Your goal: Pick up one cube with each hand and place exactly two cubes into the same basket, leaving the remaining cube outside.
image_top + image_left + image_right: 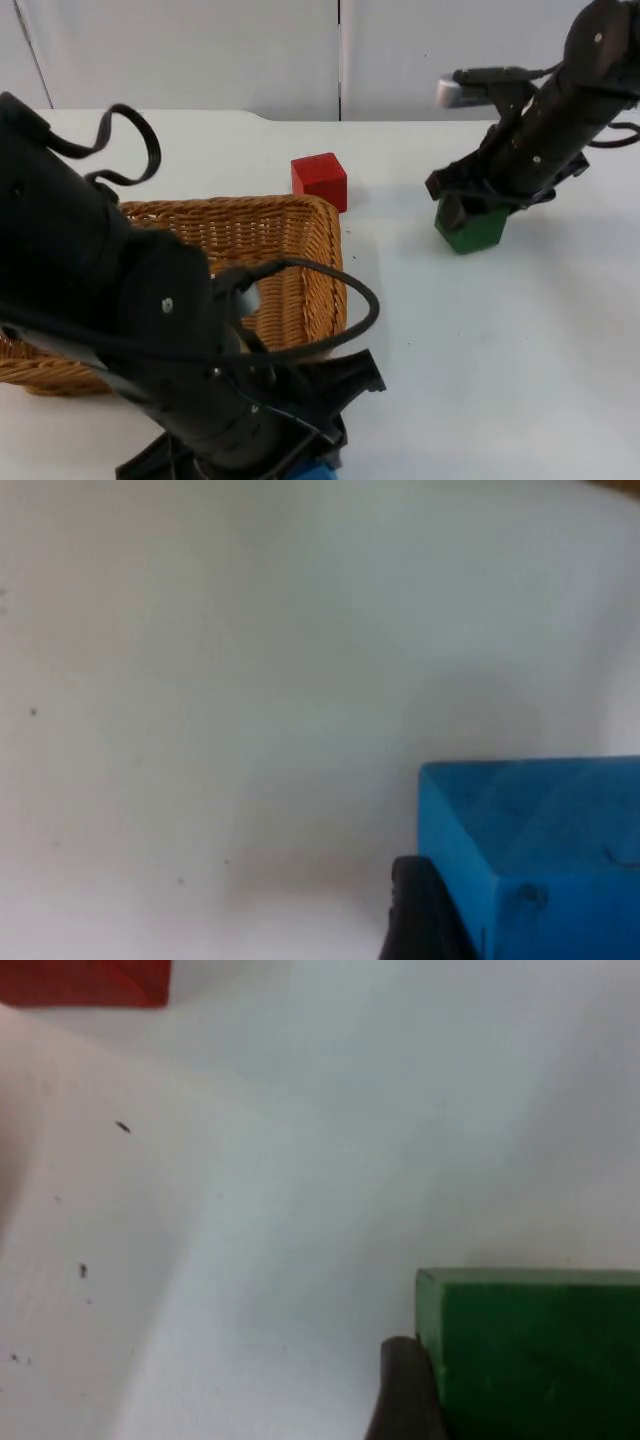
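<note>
A blue cube (318,471) lies at the table's front edge, just in front of the wicker basket (331,262), with my left gripper (312,462) down over it. In the left wrist view a black fingertip (415,917) presses against the side of the blue cube (535,840). On the right half of the table sits a green cube (472,230), and my right gripper (468,214) is shut on it from above. The right wrist view has a fingertip (401,1392) against the green cube (535,1350). A red cube (319,181) stands free behind the basket's far right corner.
The left arm's bulk crosses the basket from its far left to its near right. The grey partition wall (200,50) closes the back. White table top (480,360) lies open between the basket and the green cube.
</note>
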{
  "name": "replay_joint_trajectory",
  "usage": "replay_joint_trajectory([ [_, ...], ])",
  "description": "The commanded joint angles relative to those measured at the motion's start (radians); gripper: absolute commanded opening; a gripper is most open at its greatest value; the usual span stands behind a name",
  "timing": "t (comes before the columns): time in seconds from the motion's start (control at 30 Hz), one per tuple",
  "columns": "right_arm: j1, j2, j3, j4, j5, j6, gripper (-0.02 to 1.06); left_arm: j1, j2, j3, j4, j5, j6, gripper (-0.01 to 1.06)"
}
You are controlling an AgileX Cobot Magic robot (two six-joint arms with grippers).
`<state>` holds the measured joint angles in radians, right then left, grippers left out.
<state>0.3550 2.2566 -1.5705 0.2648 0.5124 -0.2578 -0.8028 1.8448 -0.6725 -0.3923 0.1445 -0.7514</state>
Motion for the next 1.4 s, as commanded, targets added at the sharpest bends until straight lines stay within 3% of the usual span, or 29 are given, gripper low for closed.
replay_joint_trajectory([
  [0.0, 0.006, -0.032, -0.004, -0.002, -0.007, -0.004, 0.00, 0.000, -0.036, -0.002, 0.020, 0.007, -0.005, 0.00],
  [0.43, 0.006, -0.151, -0.004, -0.026, 0.055, -0.004, 0.00, -0.092, -0.278, -0.002, 0.046, 0.013, 0.014, 0.00],
  [0.6, 0.006, -0.211, -0.004, -0.026, 0.100, -0.004, 0.00, -0.105, -0.377, -0.002, 0.205, 0.009, 0.016, 0.00],
  [0.7, 0.006, -0.247, -0.004, -0.026, 0.136, -0.004, 0.00, -0.105, -0.447, -0.002, 0.377, 0.064, 0.016, 0.00],
  [0.93, 0.006, -0.303, -0.004, -0.024, 0.194, -0.004, 0.00, -0.105, -0.526, -0.002, 0.621, 0.178, 0.016, 0.00],
  [1.37, 0.006, -0.316, -0.004, -0.022, 0.287, -0.024, 0.00, -0.103, -0.531, -0.002, 0.773, 0.241, 0.016, 0.00],
])
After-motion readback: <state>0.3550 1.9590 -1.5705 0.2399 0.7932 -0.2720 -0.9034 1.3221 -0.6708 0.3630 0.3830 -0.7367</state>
